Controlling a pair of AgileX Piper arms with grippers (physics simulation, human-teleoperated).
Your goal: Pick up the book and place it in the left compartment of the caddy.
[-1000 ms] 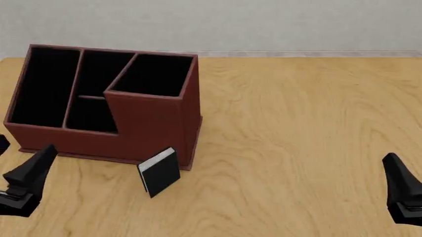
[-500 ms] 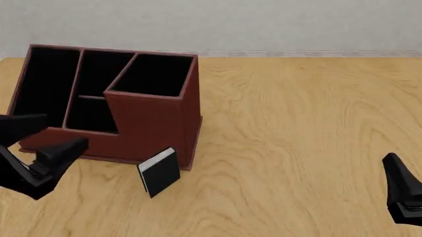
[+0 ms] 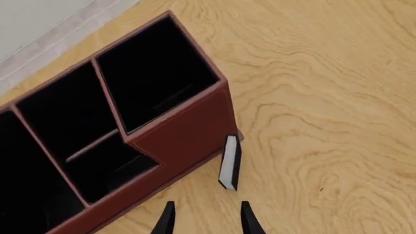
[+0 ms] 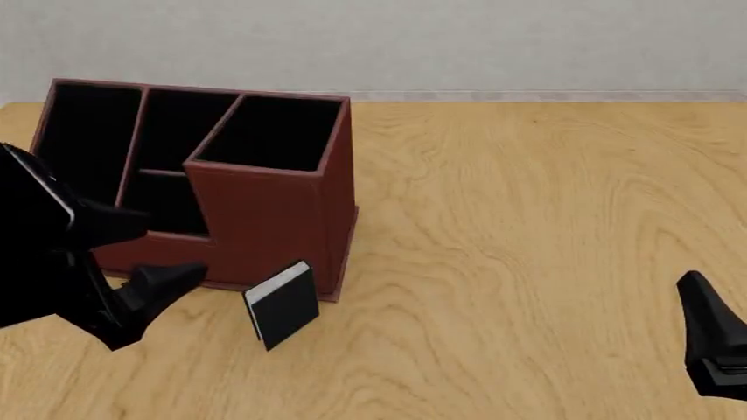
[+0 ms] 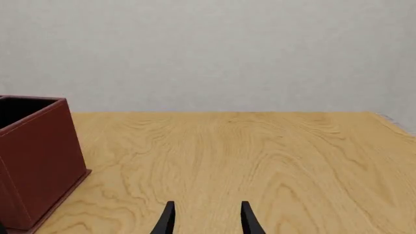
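The caddy (image 4: pixel 275 223) is a reddish-brown organizer with black lining at the table's left rear. Its left compartment (image 4: pixel 76 153) is the long low slot on the far left, seen in the left wrist view as left compartment (image 3: pixel 19 195). The book (image 4: pixel 280 304), thin and black with a white page edge, stands tilted against the caddy's front right corner. The left wrist view shows the book (image 3: pixel 229 162) edge-on beside the caddy (image 3: pixel 188 136). My left gripper (image 4: pixel 175 249) is open, just left of the book and in front of the caddy; in its wrist view the left gripper (image 3: pixel 206 217) holds nothing. My right gripper (image 4: pixel 701 306) hangs open at the near right, empty in its wrist view too (image 5: pixel 206 214).
The wooden table (image 4: pixel 526 219) stretches right of the caddy. A pale wall (image 5: pixel 208 48) rises behind the table's far edge. My left arm's dark body (image 4: pixel 41 262) covers part of the caddy's front left wall.
My left arm has swung up and to the right, from the near left edge to the caddy's front, close to the book. The right gripper and the book have not moved.
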